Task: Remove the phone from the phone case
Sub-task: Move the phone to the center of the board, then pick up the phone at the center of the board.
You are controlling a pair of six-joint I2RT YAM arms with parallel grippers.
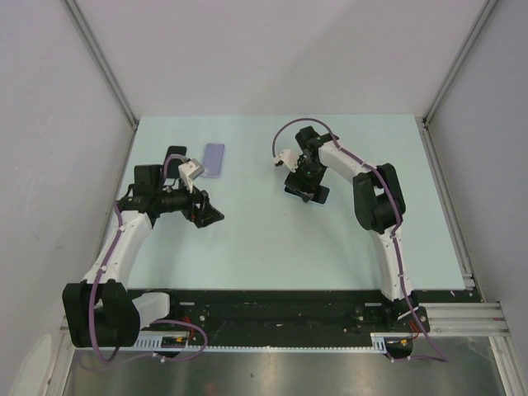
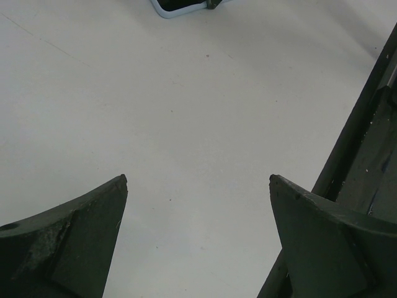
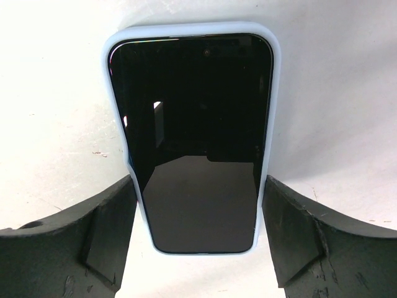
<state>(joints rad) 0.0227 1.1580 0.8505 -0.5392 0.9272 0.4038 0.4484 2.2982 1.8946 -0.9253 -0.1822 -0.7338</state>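
The phone point(image 3: 192, 124), black screen up, lies flat on the table inside a pale blue case point(image 3: 276, 93). My right gripper point(image 3: 198, 180) straddles its near end, and both fingertips touch the long sides of the case. From above, that gripper point(image 1: 307, 188) hides most of the phone point(image 1: 320, 195). My left gripper point(image 1: 208, 216) hovers well above bare table to the left with its jaws wide apart and nothing between them point(image 2: 198, 180). A corner of the case point(image 2: 180, 7) shows at the top edge of the left wrist view.
A pale lilac flat rectangle point(image 1: 214, 159) lies on the table behind the left gripper. The black rail point(image 2: 366, 136) of the table's near edge runs along the right of the left wrist view. Grey walls enclose the table on three sides.
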